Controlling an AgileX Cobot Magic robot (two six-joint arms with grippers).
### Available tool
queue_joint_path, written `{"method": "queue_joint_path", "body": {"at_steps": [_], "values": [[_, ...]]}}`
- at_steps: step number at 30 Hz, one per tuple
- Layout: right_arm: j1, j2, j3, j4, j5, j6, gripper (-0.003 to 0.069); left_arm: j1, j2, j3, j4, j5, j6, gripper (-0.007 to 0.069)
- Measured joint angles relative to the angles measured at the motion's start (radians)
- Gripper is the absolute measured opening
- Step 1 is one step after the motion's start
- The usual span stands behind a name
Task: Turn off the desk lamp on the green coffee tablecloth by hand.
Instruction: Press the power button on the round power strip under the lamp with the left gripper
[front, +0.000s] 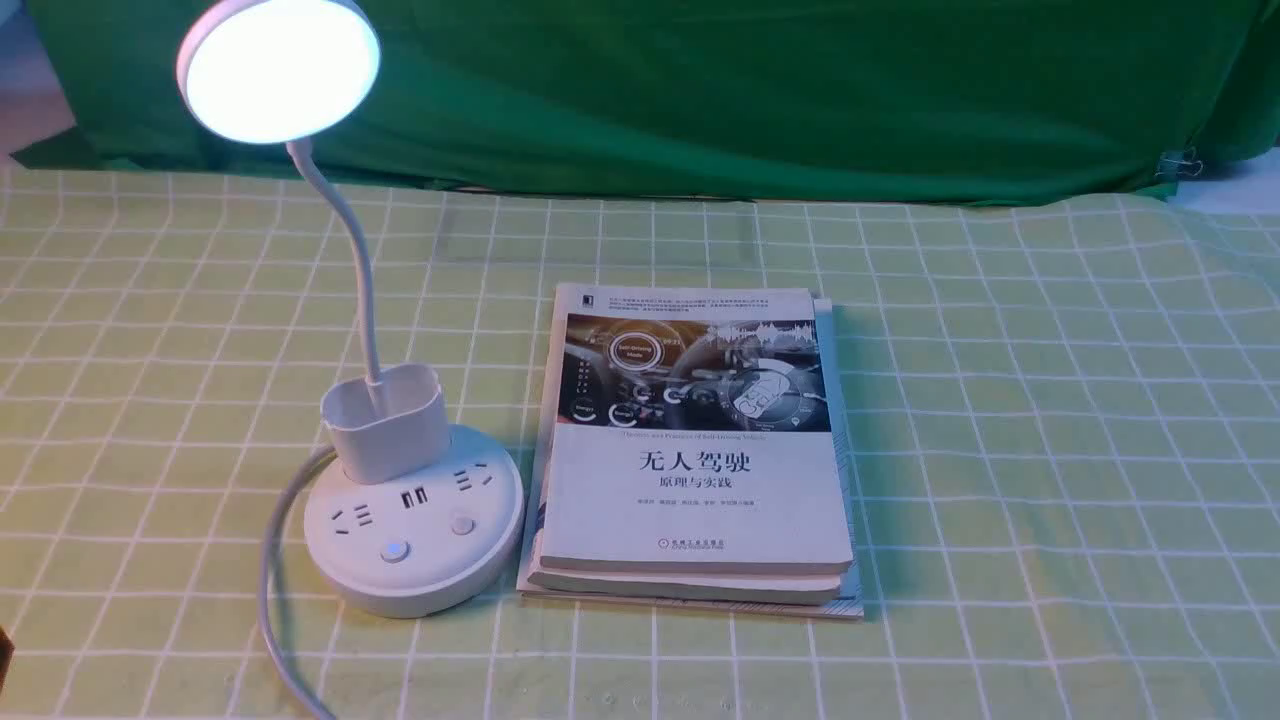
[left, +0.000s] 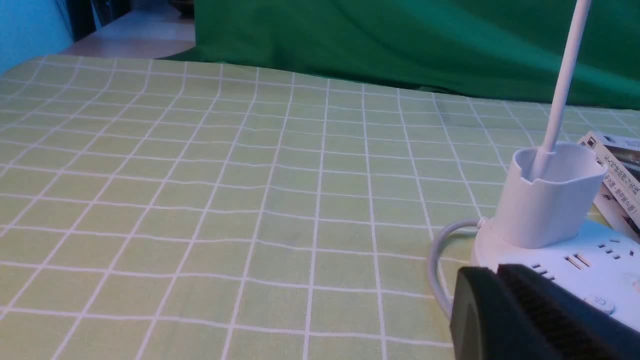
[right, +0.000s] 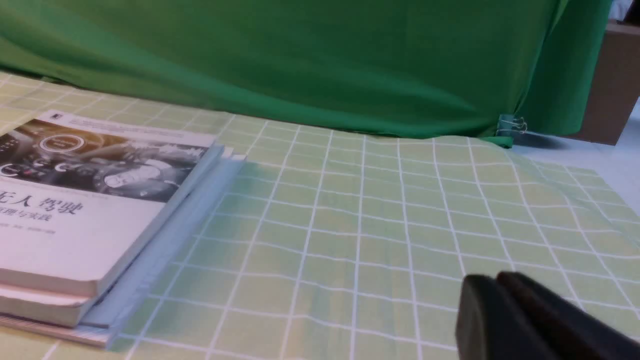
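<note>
The white desk lamp (front: 400, 500) stands on the light yellow-green checked tablecloth (front: 1000, 400) at the left, its round disc head (front: 278, 68) lit. Its round base has sockets, USB ports and two buttons; the front button (front: 394, 551) glows. Neither arm shows in the front view. In the left wrist view my left gripper (left: 495, 275) is shut and empty, just short of the lamp base (left: 595, 255), near its power button (left: 599, 303). In the right wrist view my right gripper (right: 492, 282) is shut and empty over bare cloth, to the right of the books.
A stack of books (front: 690, 460) lies right beside the lamp base; it also shows in the right wrist view (right: 90, 210). The lamp's white cable (front: 275, 590) runs off the front edge. A plain dark green cloth (front: 700, 90) hangs behind the table.
</note>
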Motion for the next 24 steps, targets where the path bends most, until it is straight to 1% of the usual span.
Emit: {"method": "queue_joint_path", "body": {"at_steps": [4,7,14,16,17,19,21,24], "values": [[0.0,0.0,0.0,0.0,0.0,0.0,0.0029,0.0,0.0,0.0,0.003,0.0,0.001,0.0019],[0.0,0.0,0.0,0.0,0.0,0.0,0.0029,0.0,0.0,0.0,0.031,0.0,0.003,0.0019],[0.0,0.0,0.0,0.0,0.0,0.0,0.0029,0.0,0.0,0.0,0.026,-0.016,-0.005,0.0019],[0.0,0.0,0.0,0.0,0.0,0.0,0.0029,0.0,0.0,0.0,-0.013,-0.036,-0.024,0.0019],[0.0,0.0,0.0,0.0,0.0,0.0,0.0029,0.0,0.0,0.0,-0.099,-0.09,-0.077,0.0019],[0.0,0.0,0.0,0.0,0.0,0.0,0.0029,0.0,0.0,0.0,-0.233,-0.157,-0.147,0.0019],[0.0,0.0,0.0,0.0,0.0,0.0,0.0029,0.0,0.0,0.0,-0.337,-0.235,-0.207,0.0019],[0.0,0.0,0.0,0.0,0.0,0.0,0.0029,0.0,0.0,0.0,-0.394,-0.309,-0.239,0.0019]]}}
